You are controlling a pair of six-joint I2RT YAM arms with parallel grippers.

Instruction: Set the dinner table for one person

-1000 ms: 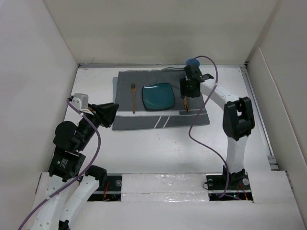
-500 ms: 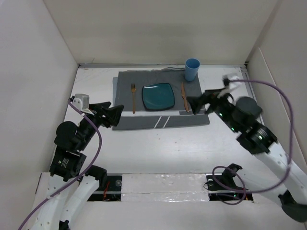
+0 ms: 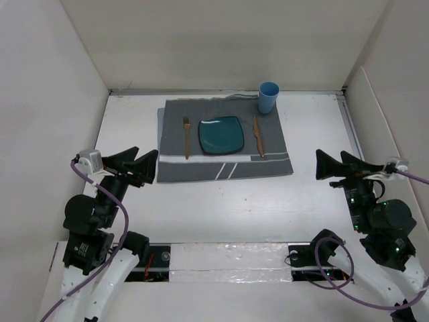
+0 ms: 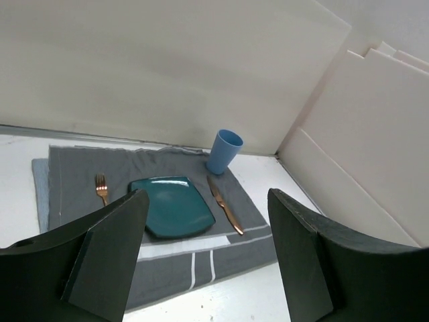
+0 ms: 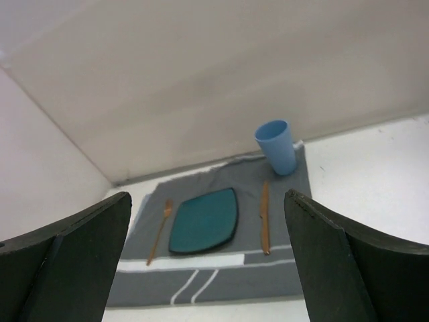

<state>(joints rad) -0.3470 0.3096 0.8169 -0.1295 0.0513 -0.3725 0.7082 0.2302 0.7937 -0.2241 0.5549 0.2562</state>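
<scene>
On the matte white dinner table [image 3: 221, 201], a grey striped cloth placemat [image 3: 268, 164] sits by the far edge, ahead of the left gripper [image 3: 149, 163] and right gripper [image 3: 334, 164] (both wide, empty), its slim copper knife [image 3: 258, 136] nearer the right.

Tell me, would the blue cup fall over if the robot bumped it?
Probably, if bumped up high. The blue cup stands upright, taller than it is wide and narrower at its base, so a push near the rim would likely tip it. It looks like empty plastic, so probably light, and being round it might roll afterwards.
</scene>
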